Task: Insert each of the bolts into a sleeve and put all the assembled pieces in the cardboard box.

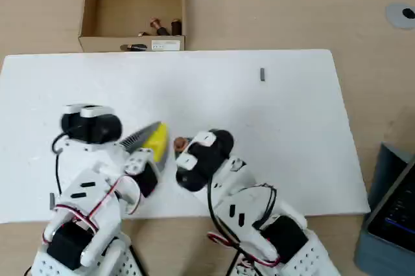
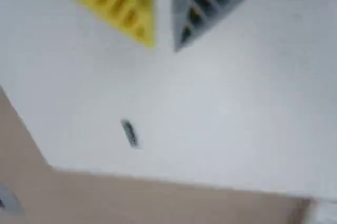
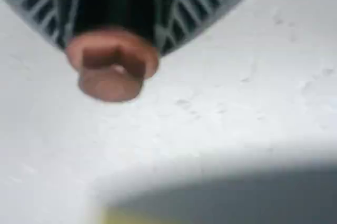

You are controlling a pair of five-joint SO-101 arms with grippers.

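Right end effector point(image 3: 113, 48) clenched on copper-headed bolt point(image 3: 111, 71) in black sleeve point(image 3: 116, 3), left end effector point(image 2: 163, 45) slightly parted

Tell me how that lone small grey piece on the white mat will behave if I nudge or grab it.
The small grey piece looks slim and rod-like, lying flat, so a sideways nudge would probably roll it. The white mat looks smooth, so it may skid. Being tiny, it is likely light.
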